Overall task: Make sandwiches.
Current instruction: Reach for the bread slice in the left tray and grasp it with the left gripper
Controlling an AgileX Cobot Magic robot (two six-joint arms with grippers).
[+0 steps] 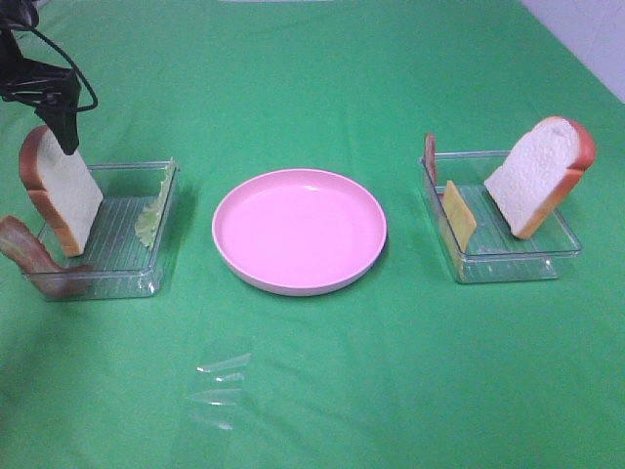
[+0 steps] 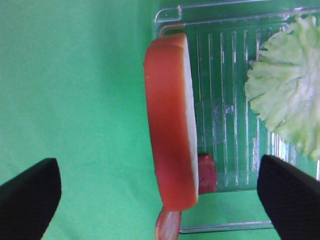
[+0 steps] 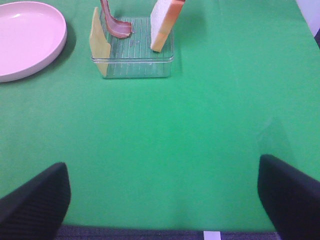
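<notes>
the left gripper point(image 2: 157, 165) is wide open over the bread slice point(image 2: 170, 125), which stands on edge in the left tray point(image 2: 225, 65), one finger out to each side. the right gripper point(image 3: 162, 165) is wide open too, far from the other bread slice point(image 3: 161, 22) in the right tray point(image 3: 135, 67).

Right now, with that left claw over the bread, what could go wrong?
The bread slice stands tilted on its edge; if the open left gripper closes off-centre, it may topple. The bacon strip draped over the clear tray beside it could get dragged out.
</notes>
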